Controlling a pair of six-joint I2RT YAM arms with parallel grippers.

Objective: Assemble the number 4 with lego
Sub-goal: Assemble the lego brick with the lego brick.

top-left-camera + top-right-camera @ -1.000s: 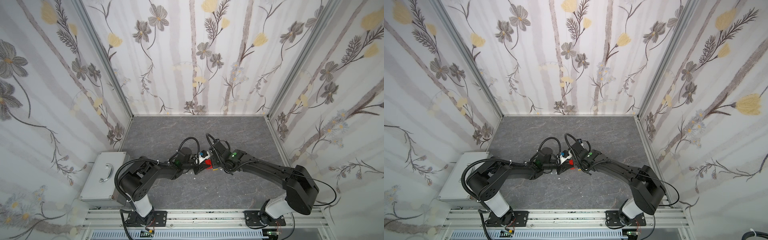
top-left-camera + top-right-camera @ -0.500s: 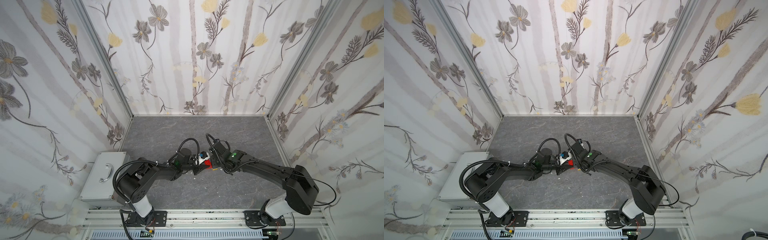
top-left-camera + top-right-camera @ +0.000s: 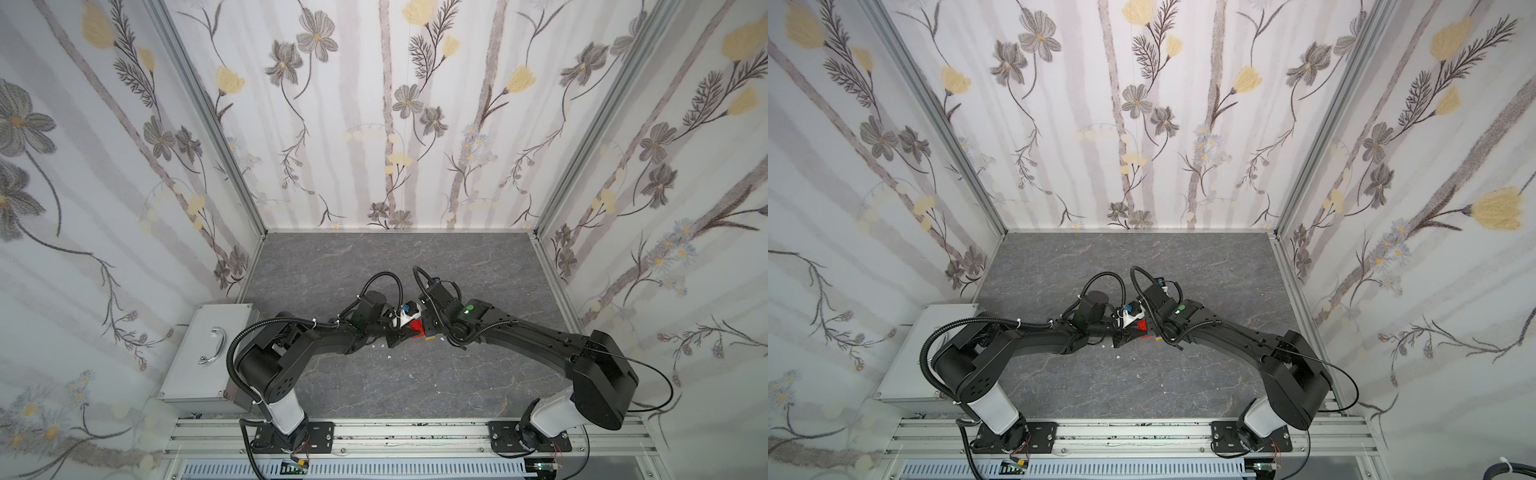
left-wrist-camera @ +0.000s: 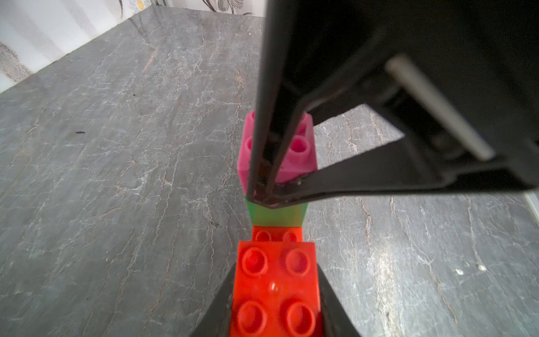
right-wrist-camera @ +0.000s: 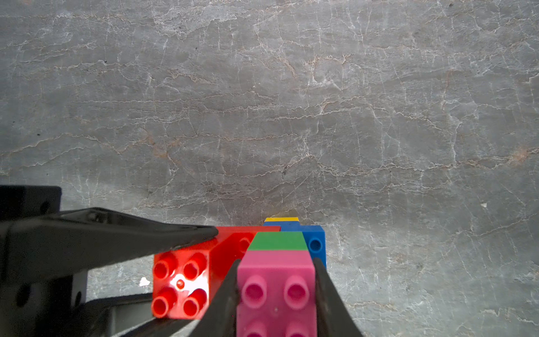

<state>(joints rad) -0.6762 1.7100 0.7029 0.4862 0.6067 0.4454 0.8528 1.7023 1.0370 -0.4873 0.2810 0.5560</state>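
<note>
**Both tools clamp the number 4 at mid-table**

The number 4 (image 3: 415, 327) is at the middle of the grey, stone-patterned table (image 3: 374, 266), where the two black arms meet. In both top views patches of red and a speck of yellow show between the arms.

The left tool (image 4: 275, 277) is closed on the short red brick (image 5: 180, 283). One finger presses each side face, and the four studs show between them. This brick sits on the end of the longer red brick (image 5: 230, 242), which runs sideways into the column. Together the two make the L-shaped arm.

The right tool (image 5: 276, 280) is closed on the pink brick (image 4: 297, 157) at the top of the column, its fingers on two opposite sides. Below the pink comes the green brick (image 5: 278, 240), then the blue brick (image 5: 315, 243), then the yellow brick (image 5: 281, 218) at the end nearest the table. The blue sticks out past the green on the side away from the red arm, with one stud showing.

The column stands upright and is seen end-on in the right wrist view. A shadow lies around the yellow end, but whether it touches the table cannot be told.

The two tools are near each other, with red brick showing between their fingers. A white fleck (image 5: 143, 281) lies on the table just beside the short red brick. A grey metal case (image 3: 210, 353) with a handle stands at the table's edge on the left arm's side, well apart from the bricks.
</note>
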